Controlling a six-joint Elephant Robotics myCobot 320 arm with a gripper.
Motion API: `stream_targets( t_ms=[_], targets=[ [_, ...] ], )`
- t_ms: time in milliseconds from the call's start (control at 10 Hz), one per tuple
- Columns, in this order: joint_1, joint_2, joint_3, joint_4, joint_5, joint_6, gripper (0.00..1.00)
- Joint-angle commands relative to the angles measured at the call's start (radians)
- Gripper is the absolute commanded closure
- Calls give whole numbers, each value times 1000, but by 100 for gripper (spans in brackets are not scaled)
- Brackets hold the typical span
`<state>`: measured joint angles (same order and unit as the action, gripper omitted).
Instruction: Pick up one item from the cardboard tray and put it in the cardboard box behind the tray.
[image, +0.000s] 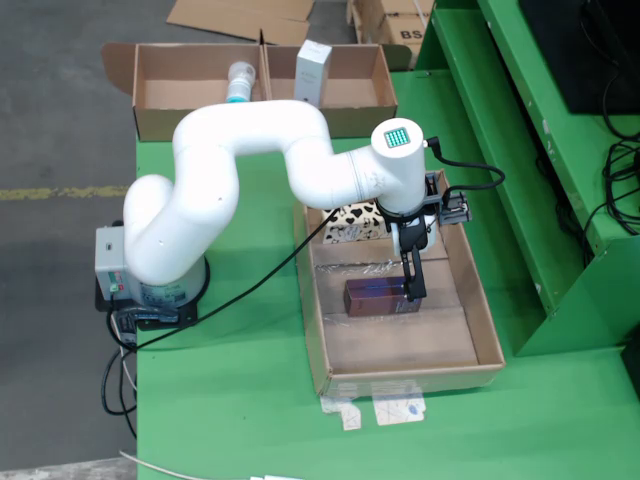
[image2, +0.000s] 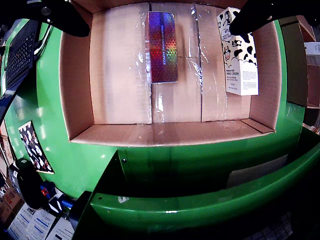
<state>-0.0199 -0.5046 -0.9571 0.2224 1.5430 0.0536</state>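
A dark iridescent box (image: 380, 297) lies mid-tray (image: 400, 345); the gripper (image: 409, 290) hangs at its 3 o'clock end, fingers' spread unclear. Only the wrist view shows its holographic face (image2: 162, 47), print unreadable, and a cow-patterned carton (image2: 239, 52) reading "HAND CREAM".

So on the table (image: 250, 400) there's the cardboard tray (image: 480, 330) sitting right of the arm's base (image: 150, 285) in the fixed view. Inside it, one box (image: 375, 297) lies flat near the middle, and a second carton (image: 350, 222) lies at the far end, under the arm. Behind the tray sits the cardboard box (image: 160, 100) with a bottle (image: 239, 82) and an upright carton (image: 312, 72) in it.
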Motion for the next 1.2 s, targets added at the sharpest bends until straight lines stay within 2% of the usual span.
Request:
stream_targets(
  t_ms=[0,400,1100],
  targets=[
    [-12,-6,-14,84,21,-27,0],
    [-3,22,-147,203,12,-18,0],
    [-1,-30,-187,281,6,-11,0]
  ],
)
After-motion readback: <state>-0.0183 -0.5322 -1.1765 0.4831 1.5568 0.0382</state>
